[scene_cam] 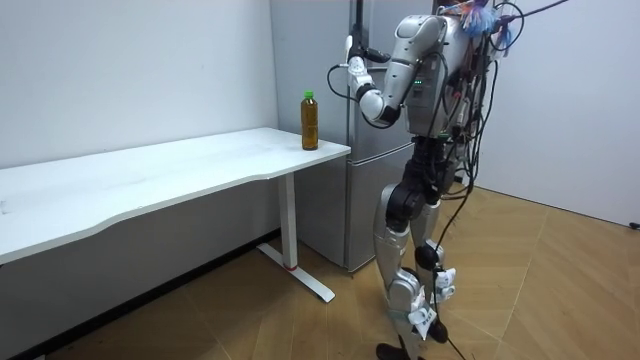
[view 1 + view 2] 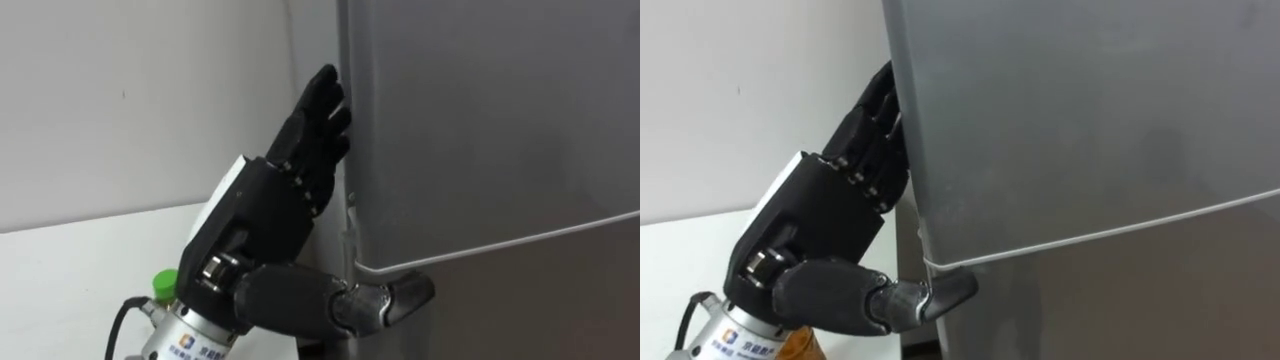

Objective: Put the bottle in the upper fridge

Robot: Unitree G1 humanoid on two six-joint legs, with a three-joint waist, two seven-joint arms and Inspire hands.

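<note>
Reaching to the fridge (image 2: 480, 130), the left hand (image 2: 270, 215) lays straight, released fingers (image 2: 322, 105) along the upper door's left edge. The bottle (image 1: 309, 121) stands upright on the bench (image 1: 150, 180) corner beside the fridge.

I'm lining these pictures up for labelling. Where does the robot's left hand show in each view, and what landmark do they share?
Left eye view: left hand at centre-left, straight fingers against the fridge door's edge.
Right eye view: left hand left of centre, fingertips hidden behind that edge.
Room view: left hand at upper middle, raised to the fridge.
Shared landmark: the fridge.
</note>
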